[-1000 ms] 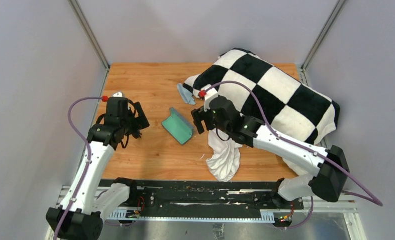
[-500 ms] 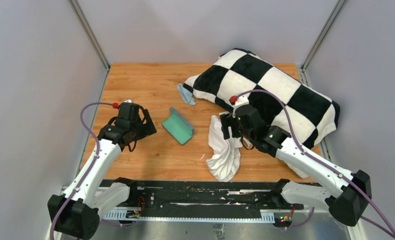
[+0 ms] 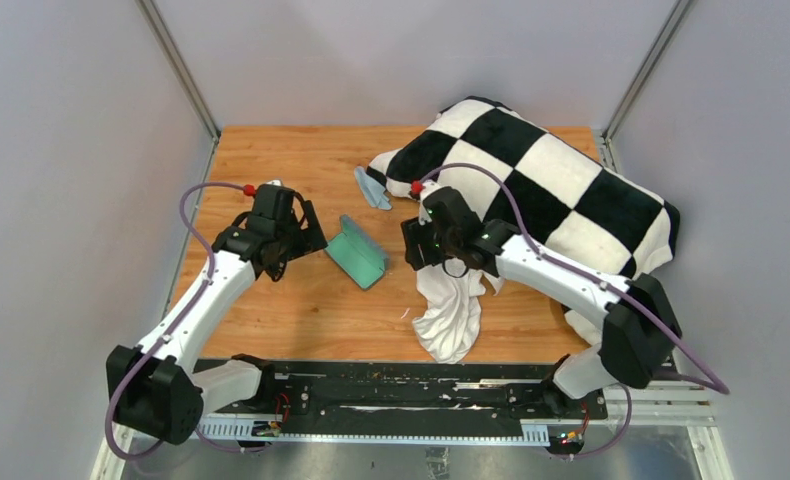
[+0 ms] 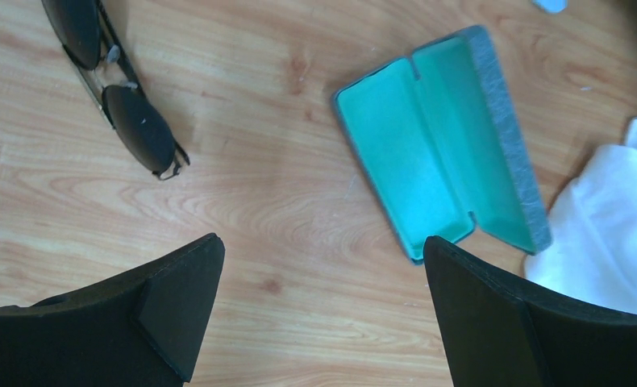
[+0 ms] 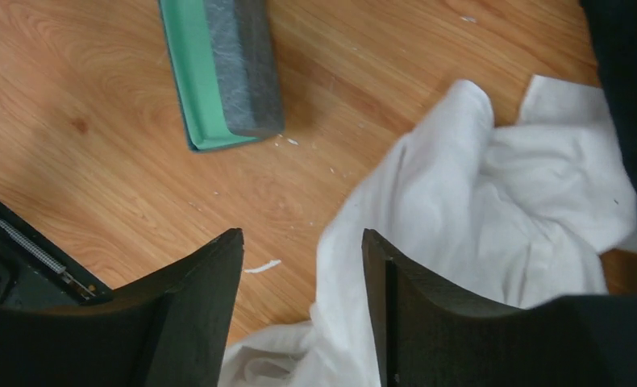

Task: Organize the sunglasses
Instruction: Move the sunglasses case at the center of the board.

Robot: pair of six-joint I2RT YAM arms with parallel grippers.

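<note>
The sunglasses [image 4: 118, 89] lie flat on the wood at the upper left of the left wrist view, dark lenses up; in the top view my left arm hides them. The grey-blue case [image 3: 356, 252] lies open, mint-green inside [image 4: 428, 153] showing. My left gripper [image 4: 322, 242] hovers open above bare wood between the sunglasses and the case, touching neither. My right gripper [image 5: 301, 235] stands partly open just right of the case [image 5: 226, 72], over the edge of a white cloth [image 5: 476, 185], with nothing clamped between its fingers.
A black-and-white checkered blanket [image 3: 541, 190] fills the back right of the wooden table [image 3: 301, 160]. The crumpled white cloth [image 3: 451, 310] trails toward the front edge. A small light-blue cloth [image 3: 373, 188] lies behind the case. Grey walls close in on both sides.
My left gripper has travelled right, toward the case. My right gripper swung out to the right and came back beside the case, its jaws now narrower.
</note>
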